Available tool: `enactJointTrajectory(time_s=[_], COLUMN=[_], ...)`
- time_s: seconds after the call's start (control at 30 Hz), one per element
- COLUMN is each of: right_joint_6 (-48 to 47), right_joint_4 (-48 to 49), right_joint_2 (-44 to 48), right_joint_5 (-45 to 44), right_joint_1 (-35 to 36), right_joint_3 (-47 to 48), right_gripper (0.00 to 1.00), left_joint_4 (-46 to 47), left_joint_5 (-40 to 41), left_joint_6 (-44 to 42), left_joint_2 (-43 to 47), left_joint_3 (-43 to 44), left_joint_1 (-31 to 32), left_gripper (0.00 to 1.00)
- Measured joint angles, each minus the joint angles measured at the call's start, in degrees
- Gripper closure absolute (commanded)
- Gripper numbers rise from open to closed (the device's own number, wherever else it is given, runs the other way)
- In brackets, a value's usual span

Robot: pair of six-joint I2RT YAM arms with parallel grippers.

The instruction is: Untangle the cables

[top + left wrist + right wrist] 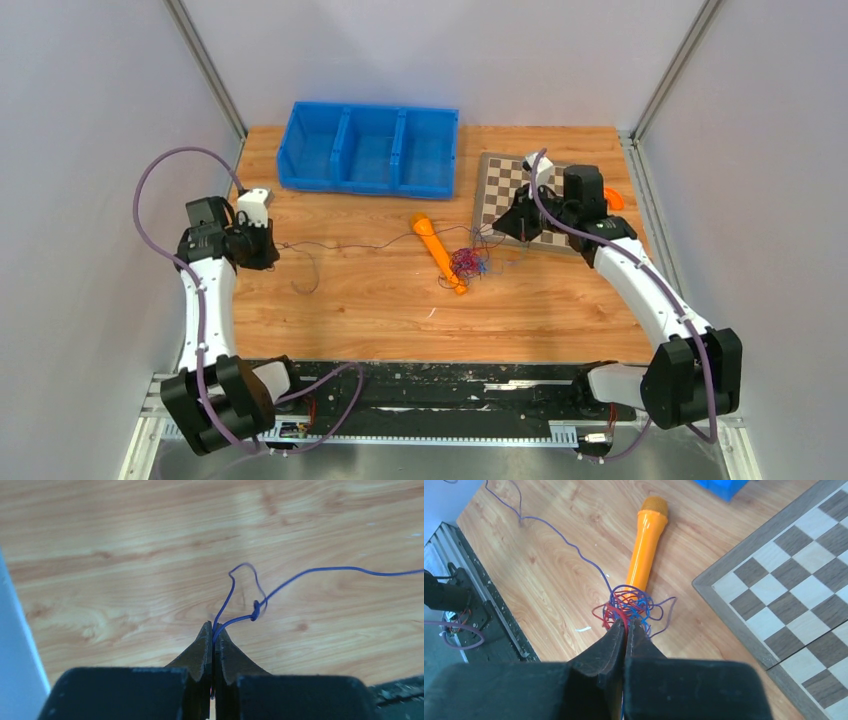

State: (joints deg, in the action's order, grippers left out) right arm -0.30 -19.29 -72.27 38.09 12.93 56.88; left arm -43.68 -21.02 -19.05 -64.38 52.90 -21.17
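Note:
The cables are a small tangle (468, 263) of red, blue and dark purple wires lying against an orange microphone-shaped toy (438, 250) in the middle of the table. One thin purple wire (360, 245) runs from the tangle leftward to my left gripper (270, 246). In the left wrist view that gripper (214, 630) is shut on the wire, which has a small knot (255, 611) just past the tips. My right gripper (499, 231) sits right of the tangle. In the right wrist view it (626, 622) is shut on a red strand of the tangle (631, 604).
A blue three-compartment bin (370, 148) stands at the back. A chessboard (512, 192) lies at the back right under the right wrist, also in the right wrist view (784, 580). A small orange object (613, 198) lies behind that wrist. A loose wire loop (310, 282) lies left of centre.

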Motion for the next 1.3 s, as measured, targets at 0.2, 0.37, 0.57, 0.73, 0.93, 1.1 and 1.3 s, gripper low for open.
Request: enactJointTrajectory(time_s=[0.2, 0.37, 0.57, 0.73, 0.93, 1.1, 1.3], right_joint_6=[-2.1, -6.0, -8.3, -9.3, -8.9, -8.4, -7.7], right_joint_4=[-2.0, -5.4, -7.5, -4.4, 1.1, 4.2, 4.7], right_joint_2=[-0.8, -4.1, -7.2, -11.3, -19.3, -24.0, -23.9], right_joint_5=[0.7, 2.3, 3.8, 2.8, 1.1, -1.6, -3.1], right_joint_1=[0.0, 1.4, 11.3, 22.9, 27.5, 27.4, 26.4], right_joint_3=[-1.2, 0.0, 7.6, 13.2, 13.2, 13.0, 13.3], right_gripper=[0.18, 0.0, 0.0, 0.0, 0.21, 0.99, 1.0], left_joint_4=[-5.0, -5.9, -5.0, 0.0, 5.4, 7.3, 8.2], left_joint_5=[-16.0, -27.8, -35.8, -39.0, -41.8, -41.9, -35.3], left_joint_6=[-0.1, 2.3, 9.9, 18.6, 27.1, 30.3, 29.9], left_joint_2=[4.7, 7.3, 6.6, 6.6, 6.7, 7.1, 8.0], left_joint_3=[8.0, 13.8, 14.4, 14.4, 15.2, 17.1, 17.7], left_joint_1=[2.3, 7.1, 13.4, 14.4, 14.4, 14.3, 12.9], left_gripper=[1.0, 0.98, 1.0, 1.0, 1.0, 1.0, 1.0])
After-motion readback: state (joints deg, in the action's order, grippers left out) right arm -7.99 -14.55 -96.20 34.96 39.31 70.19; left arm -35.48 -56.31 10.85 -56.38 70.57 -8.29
